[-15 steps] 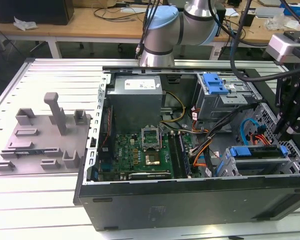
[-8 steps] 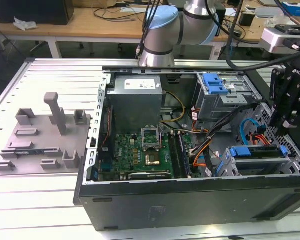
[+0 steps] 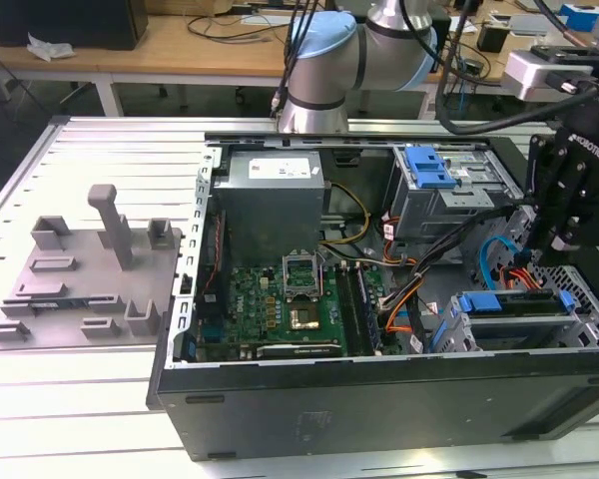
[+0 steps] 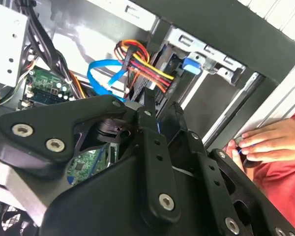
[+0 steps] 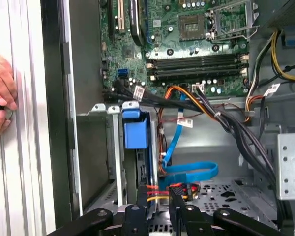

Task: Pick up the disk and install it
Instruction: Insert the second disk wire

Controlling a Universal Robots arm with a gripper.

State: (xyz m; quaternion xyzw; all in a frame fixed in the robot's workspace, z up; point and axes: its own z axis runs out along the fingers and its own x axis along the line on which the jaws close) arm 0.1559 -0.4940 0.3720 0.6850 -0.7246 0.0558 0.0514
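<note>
The disk (image 3: 509, 303) lies in the lower drive bay at the exterior view's right of the open computer case, blue carrier rails along its edges. In the first wrist view it stands edge-on in the grey bay, its blue carrier end (image 5: 135, 132) toward the motherboard. My black gripper (image 3: 559, 244) hangs just above the disk's end nearest the case wall. The gripper (image 5: 158, 197) is open by a narrow gap, with nothing between its fingers and red and yellow wires showing through. In the second wrist view the gripper (image 4: 162, 112) points at the same bay.
A blue ribbon cable (image 5: 187, 169) and orange, black and yellow wire bundles (image 5: 206, 105) run beside the bay. A person's hand (image 5: 0, 101) rests on the table outside the case wall. A blue latch (image 3: 429, 165) tops the upper bay. A grey fixture (image 3: 85, 274) stands at the exterior view's left.
</note>
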